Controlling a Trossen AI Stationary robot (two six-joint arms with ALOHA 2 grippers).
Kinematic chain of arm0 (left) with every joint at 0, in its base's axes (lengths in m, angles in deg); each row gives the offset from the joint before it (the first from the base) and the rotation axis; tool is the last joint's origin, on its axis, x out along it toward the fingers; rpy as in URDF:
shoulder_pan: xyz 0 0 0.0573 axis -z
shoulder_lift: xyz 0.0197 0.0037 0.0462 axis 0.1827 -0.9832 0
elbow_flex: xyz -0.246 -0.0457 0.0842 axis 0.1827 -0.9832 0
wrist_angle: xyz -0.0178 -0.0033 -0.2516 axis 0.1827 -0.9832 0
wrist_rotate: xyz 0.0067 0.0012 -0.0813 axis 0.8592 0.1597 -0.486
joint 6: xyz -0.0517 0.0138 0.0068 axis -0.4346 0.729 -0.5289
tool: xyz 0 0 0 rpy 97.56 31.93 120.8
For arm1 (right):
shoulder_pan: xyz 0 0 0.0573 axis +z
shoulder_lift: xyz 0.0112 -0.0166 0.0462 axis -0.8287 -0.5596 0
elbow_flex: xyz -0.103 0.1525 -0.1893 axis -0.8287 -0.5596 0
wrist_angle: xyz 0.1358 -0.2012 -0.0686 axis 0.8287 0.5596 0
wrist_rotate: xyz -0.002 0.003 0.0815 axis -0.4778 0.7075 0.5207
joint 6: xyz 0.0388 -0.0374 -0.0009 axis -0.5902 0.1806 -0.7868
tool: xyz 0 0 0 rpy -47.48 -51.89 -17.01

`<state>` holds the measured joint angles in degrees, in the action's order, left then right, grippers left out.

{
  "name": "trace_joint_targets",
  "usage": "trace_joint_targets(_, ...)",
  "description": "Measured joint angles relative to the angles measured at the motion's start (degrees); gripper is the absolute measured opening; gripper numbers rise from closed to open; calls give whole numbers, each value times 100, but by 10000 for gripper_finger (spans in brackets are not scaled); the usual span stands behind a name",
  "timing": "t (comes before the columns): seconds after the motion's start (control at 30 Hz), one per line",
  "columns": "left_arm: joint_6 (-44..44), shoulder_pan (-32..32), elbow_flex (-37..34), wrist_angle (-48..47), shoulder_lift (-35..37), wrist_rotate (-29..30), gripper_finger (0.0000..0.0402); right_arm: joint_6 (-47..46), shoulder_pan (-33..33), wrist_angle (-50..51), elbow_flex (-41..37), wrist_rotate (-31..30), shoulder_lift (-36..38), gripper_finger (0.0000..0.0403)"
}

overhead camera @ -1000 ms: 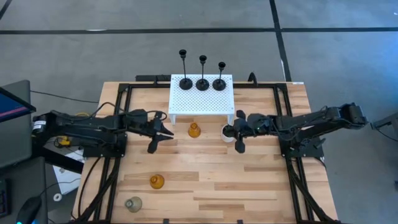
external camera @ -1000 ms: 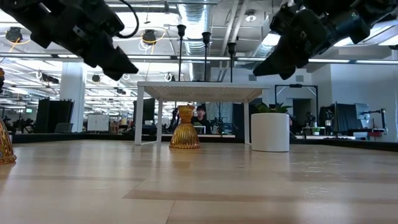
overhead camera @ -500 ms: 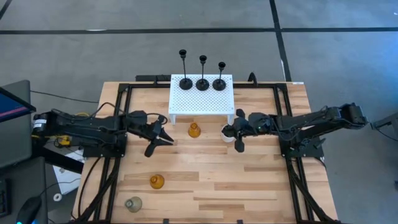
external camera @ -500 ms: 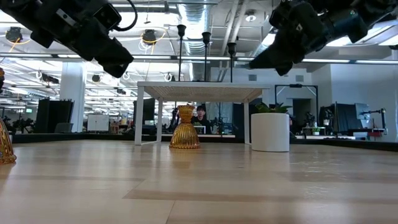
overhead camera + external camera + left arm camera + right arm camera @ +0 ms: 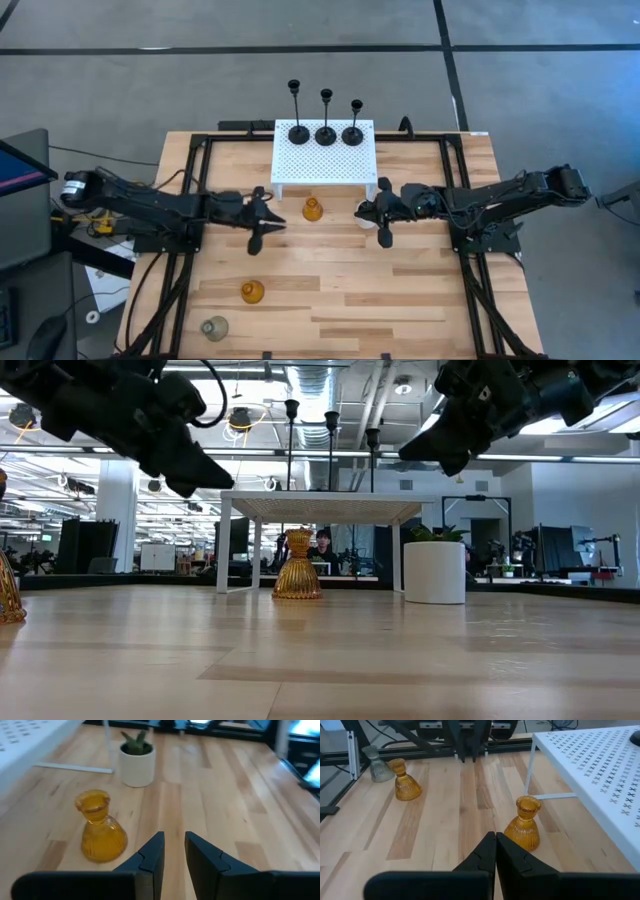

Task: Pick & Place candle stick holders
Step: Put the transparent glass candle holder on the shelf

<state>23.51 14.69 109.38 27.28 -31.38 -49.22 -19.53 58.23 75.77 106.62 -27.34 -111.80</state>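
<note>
Now, change: left gripper (image 5: 262, 222) has moved toward amber holder (image 5: 312, 209), jaws still slightly apart.
Right gripper (image 5: 386, 226): jaws together, waiting.
Meaning: grasp approaching.

Three black holders (image 5: 326, 132), two amber holders (image 5: 312, 209), one seemingly grey holder (image 5: 214, 327), one pot (image 5: 367, 213).

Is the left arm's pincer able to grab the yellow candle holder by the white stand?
Probably yes. The left pincer hangs beside the amber holder with bare table between them, though its fingers look nearly shut.
</note>
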Motion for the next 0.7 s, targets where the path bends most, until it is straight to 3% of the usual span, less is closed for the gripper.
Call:
trace_joint_targets(0.2,-297,1068,-29,796,-782,1869,76,49,-2,115,0,0,-1,1)
trace_joint_targets(0.47,-306,2178,-27,2619,-2142,4577,76,494,-13,220,0,-1,-2,0)
trace_joint_targets(0.7,-843,2276,480,3041,-3445,5742,76,633,-17,293,0,-8,5,0)
